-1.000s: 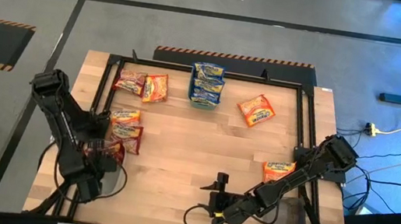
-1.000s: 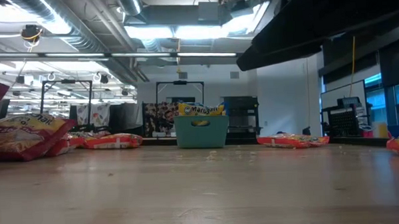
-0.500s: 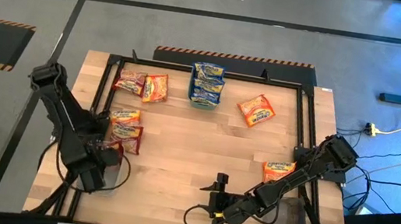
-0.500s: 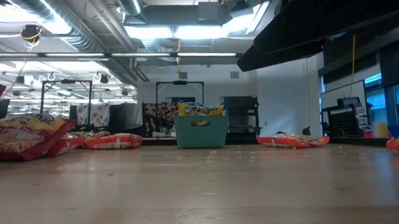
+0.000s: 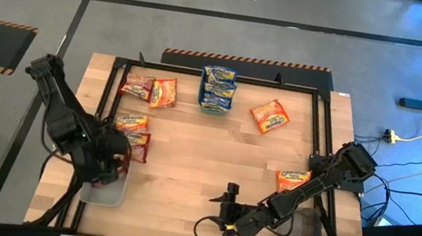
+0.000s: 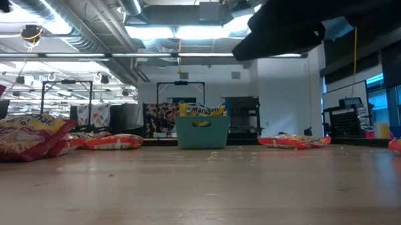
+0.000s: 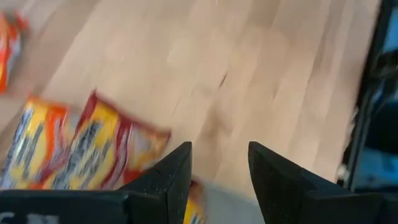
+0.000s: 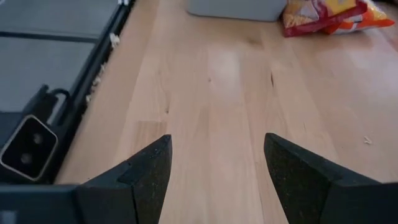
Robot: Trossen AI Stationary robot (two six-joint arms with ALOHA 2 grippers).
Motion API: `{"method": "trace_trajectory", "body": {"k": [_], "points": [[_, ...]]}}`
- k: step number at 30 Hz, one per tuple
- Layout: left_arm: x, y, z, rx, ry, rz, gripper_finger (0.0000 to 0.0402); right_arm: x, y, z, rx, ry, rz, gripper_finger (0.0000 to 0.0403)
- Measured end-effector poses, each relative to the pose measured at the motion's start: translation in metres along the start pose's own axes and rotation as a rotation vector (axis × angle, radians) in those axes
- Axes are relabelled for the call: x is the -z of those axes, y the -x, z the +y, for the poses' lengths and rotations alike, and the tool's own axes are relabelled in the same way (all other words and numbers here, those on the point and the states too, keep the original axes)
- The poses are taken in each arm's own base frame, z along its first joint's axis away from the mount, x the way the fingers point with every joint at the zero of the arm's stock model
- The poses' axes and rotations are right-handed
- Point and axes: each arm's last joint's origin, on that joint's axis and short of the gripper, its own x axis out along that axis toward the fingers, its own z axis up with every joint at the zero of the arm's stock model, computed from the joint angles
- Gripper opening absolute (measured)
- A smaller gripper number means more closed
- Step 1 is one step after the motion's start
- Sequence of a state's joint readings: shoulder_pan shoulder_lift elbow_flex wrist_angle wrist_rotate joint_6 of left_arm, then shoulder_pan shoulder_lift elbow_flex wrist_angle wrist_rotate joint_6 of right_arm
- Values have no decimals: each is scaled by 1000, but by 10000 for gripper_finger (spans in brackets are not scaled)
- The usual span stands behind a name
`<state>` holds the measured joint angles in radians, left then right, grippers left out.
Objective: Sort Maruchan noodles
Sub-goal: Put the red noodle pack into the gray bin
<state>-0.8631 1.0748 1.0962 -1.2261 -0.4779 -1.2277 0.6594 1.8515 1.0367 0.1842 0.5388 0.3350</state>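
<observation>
Currently we find the Maruchan noodles scattered over the wooden table (image 5: pixel 212 168) in several groups. Blue-and-yellow packets (image 5: pixel 218 86) are stacked in a small teal bin (image 6: pixel 202 133) at the far edge's middle. Two packets (image 5: pixel 149 89) lie side by side near the far left corner, one reddish, one orange. An orange packet (image 5: pixel 269 115) lies alone to the right of the bin, well apart from it. A cluster of packets (image 5: pixel 133 133) sits along the left side, and one more packet (image 5: pixel 293 179) rests at the right edge, beside the right arm.

We note the left gripper (image 5: pixel 109 163) just beside the near end of the left cluster. In the left wrist view its fingers (image 7: pixel 174 171) stand apart with nothing between them, and packets of that cluster (image 7: pixel 81 149) show beyond them. A grey tray (image 5: pixel 104 192) lies on the near side of this gripper; whether the gripper touches it we cannot tell from above.

We record the right gripper (image 5: pixel 226 215) low over the table's near middle, its fingers (image 8: pixel 149 168) spread wide over bare wood, pinching nothing. A black frame (image 5: pixel 113 79) borders the work area.
</observation>
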Motion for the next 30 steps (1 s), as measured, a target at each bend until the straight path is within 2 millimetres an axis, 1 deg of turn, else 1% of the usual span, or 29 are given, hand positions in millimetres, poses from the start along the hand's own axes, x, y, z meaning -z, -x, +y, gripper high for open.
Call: {"method": "trace_trajectory", "body": {"k": [2, 5, 10, 13, 17, 20, 23, 24, 26, 28, 30], "points": [[-4, 0, -1, 11, 20, -40, 151, -1, -1, -2, 14, -7, -12, 244], [-7, -1, -2, 19, 42, -54, 151, -2, -3, -6, 43, -9, -10, 244], [-12, -7, -2, -5, 53, -60, 151, -6, -13, -21, -18, -42, 29, 249], [-19, -10, 3, -41, 99, -67, 151, -10, -20, -36, -12, -67, 42, 273], [-30, -17, 13, -104, 105, -61, 157, -14, -31, -63, 45, -94, 58, 322], [-42, -22, 23, -135, 94, -31, 179, -15, -38, -81, 57, -60, 89, 350], [-57, -29, 37, -180, 81, -3, 210, -14, -47, -94, 23, -14, 96, 365], [-62, -32, 42, -196, 78, 11, 220, -12, -51, -97, -7, -9, 106, 366], [-70, -38, 54, -228, 65, 31, 236, -8, -60, -104, -135, -28, 134, 365], [-75, -43, 66, -276, 19, 46, 245, -2, -67, -109, -237, -49, 175, 362], [-78, -49, 78, -309, -23, 79, 246, 5, -72, -112, -270, -55, 208, 357]]}}
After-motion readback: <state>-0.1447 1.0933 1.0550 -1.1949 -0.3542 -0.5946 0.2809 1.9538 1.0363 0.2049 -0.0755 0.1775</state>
